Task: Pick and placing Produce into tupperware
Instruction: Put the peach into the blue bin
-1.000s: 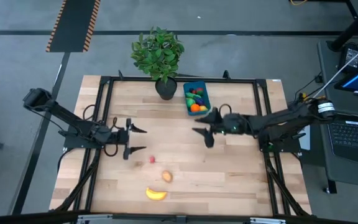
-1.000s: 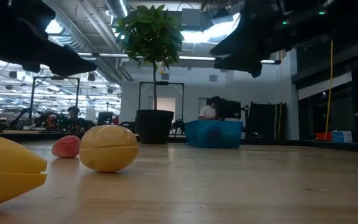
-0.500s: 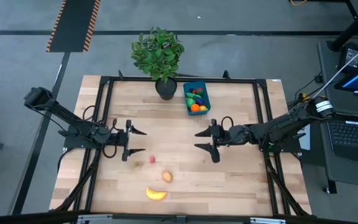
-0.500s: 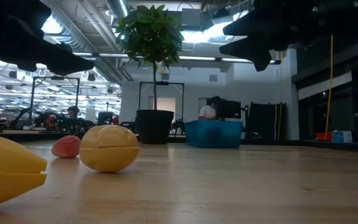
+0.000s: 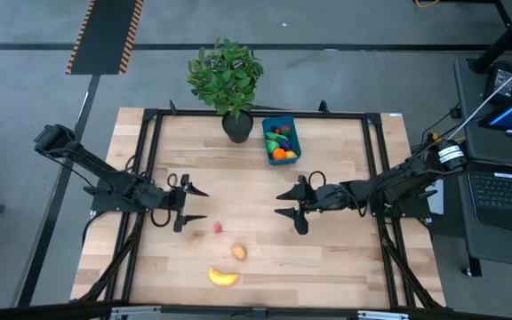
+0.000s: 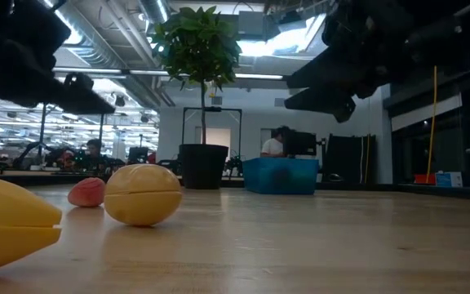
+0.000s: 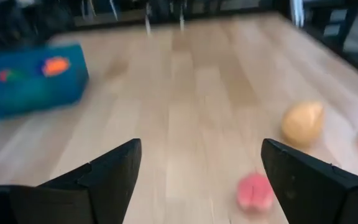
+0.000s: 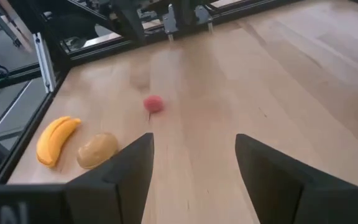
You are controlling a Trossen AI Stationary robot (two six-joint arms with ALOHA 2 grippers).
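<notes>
From above I see the left gripper (image 5: 196,204) with jaws wide, empty, beside the red berry (image 5: 218,228); the right gripper (image 5: 284,203) also spread and empty at mid-table. The potato (image 5: 239,252) and banana (image 5: 223,277) lie nearer the front edge, the blue tupperware (image 5: 281,140) by the plant pot (image 5: 236,127), its contents too small to sort. At table level the banana (image 6: 11,222) is cut off by the frame and both arms are dark shapes overhead. My left wrist camera shows the berry (image 7: 255,190) between its parted fingers, blurred. The right wrist shows berry (image 8: 153,103), potato (image 8: 97,149) and banana (image 8: 55,139) ahead
</notes>
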